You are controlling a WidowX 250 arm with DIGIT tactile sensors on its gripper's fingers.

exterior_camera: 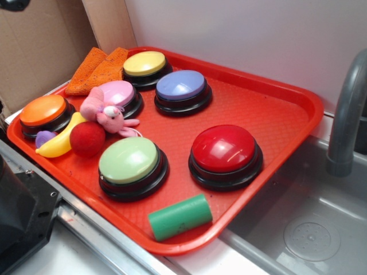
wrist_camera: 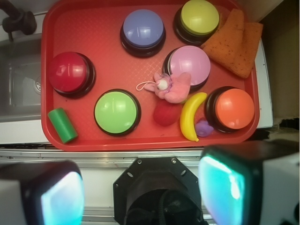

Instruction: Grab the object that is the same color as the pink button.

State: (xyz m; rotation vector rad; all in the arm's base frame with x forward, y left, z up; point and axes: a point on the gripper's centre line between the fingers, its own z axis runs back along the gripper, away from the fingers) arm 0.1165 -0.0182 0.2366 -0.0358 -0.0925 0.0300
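My gripper [wrist_camera: 140,192] hangs high above the tray [wrist_camera: 93,37], jaws spread and empty. The pink bunny [wrist_camera: 174,88] leans against the pink button [wrist_camera: 190,64], just beside the red ball [wrist_camera: 166,114]. It looks soft and light; I would pinch its plump middle, not the thin string.

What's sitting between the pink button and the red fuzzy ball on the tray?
The pink bunny toy lies between the pink button and the red ball, leaning against the button. The wrist view shows it best; the exterior view agrees.
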